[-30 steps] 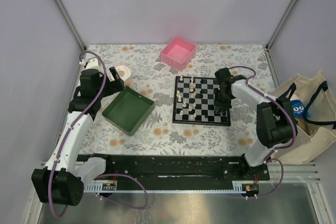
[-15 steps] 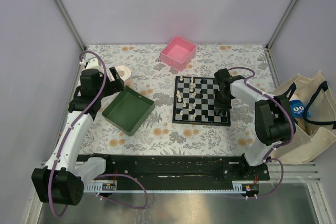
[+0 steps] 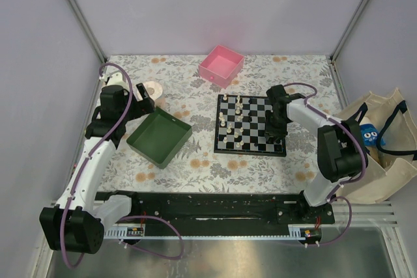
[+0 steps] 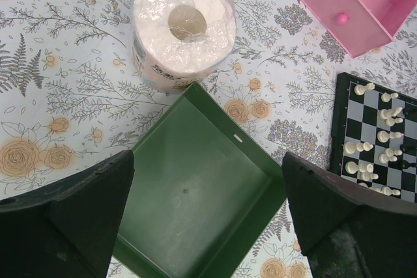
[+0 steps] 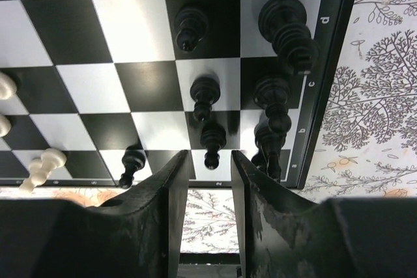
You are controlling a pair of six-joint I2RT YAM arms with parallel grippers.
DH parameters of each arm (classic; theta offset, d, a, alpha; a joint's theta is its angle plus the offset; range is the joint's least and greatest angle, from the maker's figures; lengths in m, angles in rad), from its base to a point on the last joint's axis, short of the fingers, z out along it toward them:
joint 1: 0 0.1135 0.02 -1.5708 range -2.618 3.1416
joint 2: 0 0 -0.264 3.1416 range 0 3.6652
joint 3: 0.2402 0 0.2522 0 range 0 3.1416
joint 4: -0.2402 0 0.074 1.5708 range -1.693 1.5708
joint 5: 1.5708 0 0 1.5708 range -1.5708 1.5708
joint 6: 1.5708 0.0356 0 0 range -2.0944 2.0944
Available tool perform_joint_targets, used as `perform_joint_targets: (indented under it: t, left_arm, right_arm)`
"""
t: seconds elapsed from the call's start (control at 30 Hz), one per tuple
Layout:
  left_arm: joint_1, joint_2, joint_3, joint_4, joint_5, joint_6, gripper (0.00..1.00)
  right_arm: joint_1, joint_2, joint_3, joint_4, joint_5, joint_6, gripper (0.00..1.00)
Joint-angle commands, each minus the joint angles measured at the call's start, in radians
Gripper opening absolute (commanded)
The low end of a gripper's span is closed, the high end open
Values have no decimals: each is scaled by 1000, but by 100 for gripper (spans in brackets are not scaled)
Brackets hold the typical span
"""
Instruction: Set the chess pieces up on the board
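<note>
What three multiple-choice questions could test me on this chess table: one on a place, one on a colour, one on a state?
1. Where does the green tray sit relative to the board?
A. To its left
B. To its right
C. On top of it

2. What colour is the box beyond the board?
A. Blue
B. Pink
C. Yellow

3. How are the left tool fingers?
A. Spread wide, holding nothing
B. Clamped on a chess piece
C. Gripping the paper roll

Answers:
1. A, the top view shows the tray left of the board.
2. B, the box is plainly pink.
3. A, the left wrist view shows both fingers far apart over the tray.
</note>
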Motion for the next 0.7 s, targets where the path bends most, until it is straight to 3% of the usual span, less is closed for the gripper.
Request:
perform_joint_targets:
  t: [0.0,0.2,0.67]
  left_arm:
    - [4,-2,9,49,20,-9,99]
    - [4,0,10,54,25,-16,99]
    - [4,-11,6,56,25,-19,99]
  right_arm:
    - [-4,-100,4,-14,-24,4,43]
    - [47,-135,42,-33,-48,16,47]
    - [145,9,75,-11,-96,48,47]
